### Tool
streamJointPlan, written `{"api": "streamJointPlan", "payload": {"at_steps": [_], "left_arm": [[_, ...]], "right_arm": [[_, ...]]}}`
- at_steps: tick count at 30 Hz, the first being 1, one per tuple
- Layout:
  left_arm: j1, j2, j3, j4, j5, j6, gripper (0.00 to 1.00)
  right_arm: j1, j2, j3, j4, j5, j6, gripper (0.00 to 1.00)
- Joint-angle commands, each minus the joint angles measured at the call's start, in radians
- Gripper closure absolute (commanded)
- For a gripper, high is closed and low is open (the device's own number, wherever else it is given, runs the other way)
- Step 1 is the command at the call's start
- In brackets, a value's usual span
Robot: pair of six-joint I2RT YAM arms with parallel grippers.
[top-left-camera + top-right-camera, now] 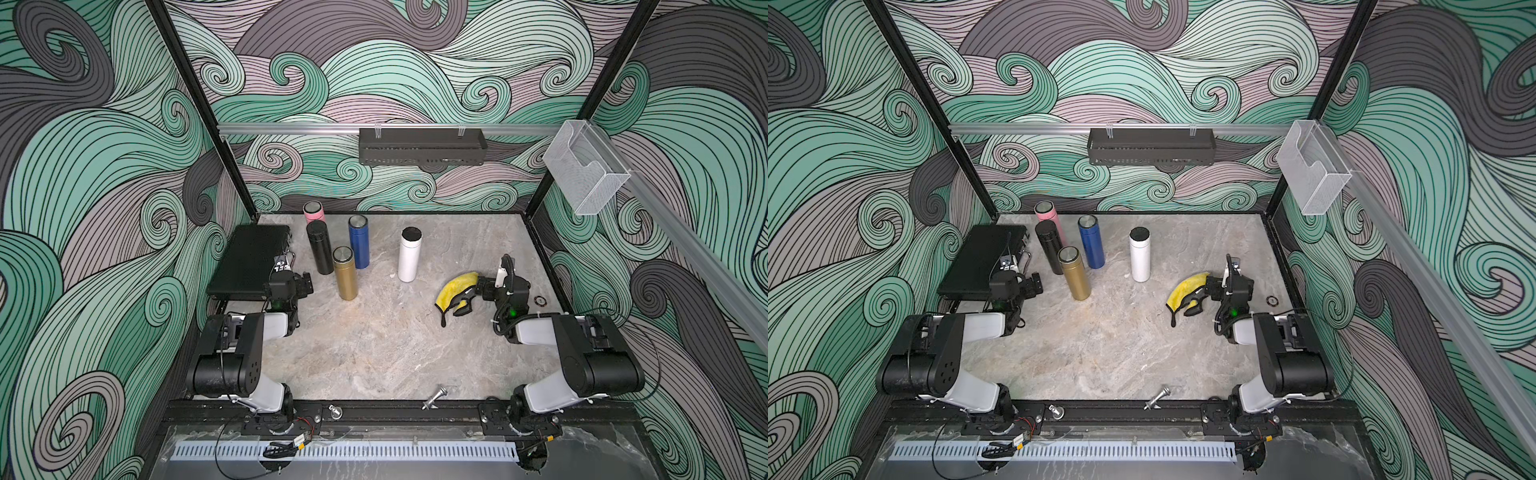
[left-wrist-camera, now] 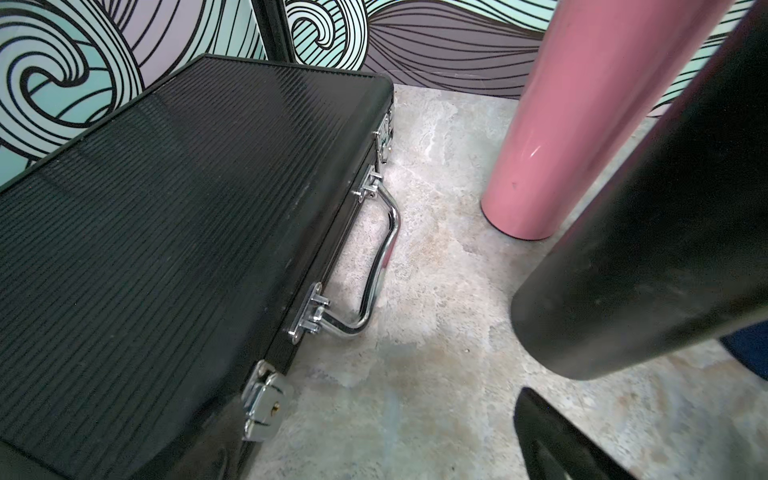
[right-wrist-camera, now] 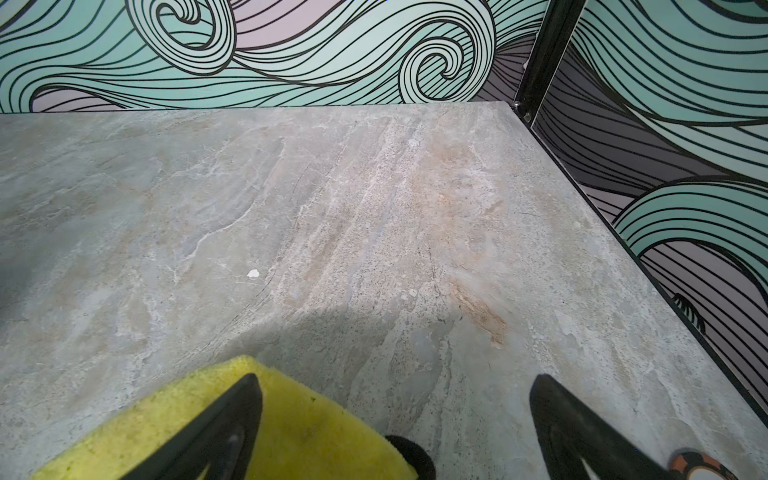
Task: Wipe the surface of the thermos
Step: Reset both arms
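Okay, from my end I see five thermoses, all upright on the stone-patterned table (image 1: 374, 345). Four bunch together at the back on the left side: the pink thermos (image 1: 313, 212) nearest the back wall, the black thermos (image 1: 320, 249) just in front of it, the blue thermos (image 1: 359, 245) beside those, and the gold thermos (image 1: 345, 274) nearest the arms' bases. The white thermos (image 1: 409, 257) stands alone, apart from that bunch, toward the middle of the table. A black case (image 1: 249, 259) lies flat along the left wall, its chrome handle (image 2: 380, 257) facing the pink and black bottles.

The left gripper (image 1: 306, 284) hovers by the near corner of the case, close to the gold thermos but not touching it. Its jaws are spread and I see nothing between them. The right gripper (image 3: 397, 378) sits low on the right side, jaws spread wide. In its wrist view one finger (image 3: 232, 415) shows over the yellow cloth (image 3: 316, 424) and the other over bare tabletop, so the cloth is not pinched. The cloth lies crumpled on the table, near the white thermos but apart from it
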Motion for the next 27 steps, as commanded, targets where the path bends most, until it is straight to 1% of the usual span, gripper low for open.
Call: {"api": "streamJointPlan", "payload": {"at_steps": [1,14,16,18,19,20,21,22,24,25,26,27], "left_arm": [[0.009,0.01,0.028,-0.016,0.013,0.006,0.01],[0.006,0.0,0.016,-0.006,0.011,0.011,0.01],[-0.014,-0.02,-0.032,0.06,-0.007,0.028,0.01],[-0.014,-0.033,-0.087,0.149,-0.013,0.024,0.01],[-0.014,-0.017,-0.061,0.134,-0.058,0.002,0.01],[-0.003,0.005,0.022,-0.001,-0.097,-0.033,0.01],[-0.007,0.007,0.004,0.012,-0.105,-0.022,0.01],[-0.006,-0.009,-0.032,0.072,-0.08,-0.017,0.01],[-0.022,-0.046,-0.128,0.209,-0.05,0.016,0.01],[-0.022,-0.053,-0.15,0.246,-0.056,0.013,0.01],[-0.015,-0.035,-0.122,0.2,-0.094,-0.014,0.01],[-0.001,-0.016,-0.058,0.087,-0.096,-0.035,0.01]], "right_arm": [[-0.005,-0.009,0.011,0.007,-0.008,-0.01,0.0],[-0.005,-0.012,0.009,0.007,-0.008,-0.01,0.0],[0.0,-0.023,-0.013,0.044,-0.003,-0.016,0.0],[0.005,-0.03,-0.072,0.142,0.001,-0.02,0.0],[0.005,-0.015,-0.072,0.16,0.004,-0.018,0.0],[0.004,0.001,-0.029,0.097,0.011,-0.015,0.0],[0.002,-0.002,0.027,-0.015,0.013,-0.009,0.0],[-0.001,-0.022,0.007,0.014,0.001,-0.008,0.0],[0.006,-0.044,-0.108,0.206,0.001,-0.024,0.0],[0.007,-0.047,-0.161,0.296,0.006,-0.021,0.0],[0.003,-0.03,-0.159,0.3,0.047,0.001,0.0],[-0.007,-0.007,-0.116,0.255,0.044,0.011,0.01]]}}
